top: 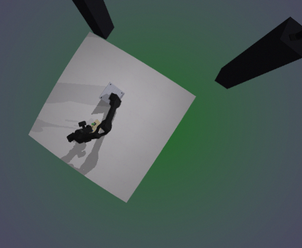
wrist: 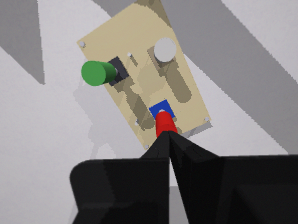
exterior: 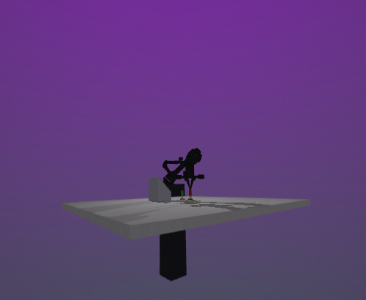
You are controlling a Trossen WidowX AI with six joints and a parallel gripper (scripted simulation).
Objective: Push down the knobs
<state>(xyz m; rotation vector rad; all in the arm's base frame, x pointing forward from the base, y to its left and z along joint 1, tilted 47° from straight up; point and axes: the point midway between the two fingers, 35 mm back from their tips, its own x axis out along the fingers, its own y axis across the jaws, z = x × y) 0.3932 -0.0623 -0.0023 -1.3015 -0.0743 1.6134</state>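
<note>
Looking down the wrist view, I see my gripper point(wrist: 166, 134) with jaws closed together on nothing, tips pressing the top of the red knob point(wrist: 164, 123) over its blue potentiometer point(wrist: 160, 108). The green knob point(wrist: 96, 73) sits across the tan circuit board point(wrist: 190, 90). The board lies near the middle of the grey table point(top: 137, 127), long shadows streaking it; the backdrop is purple in the exterior view.

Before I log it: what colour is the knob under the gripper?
Red, clearest in the wrist view.
</note>
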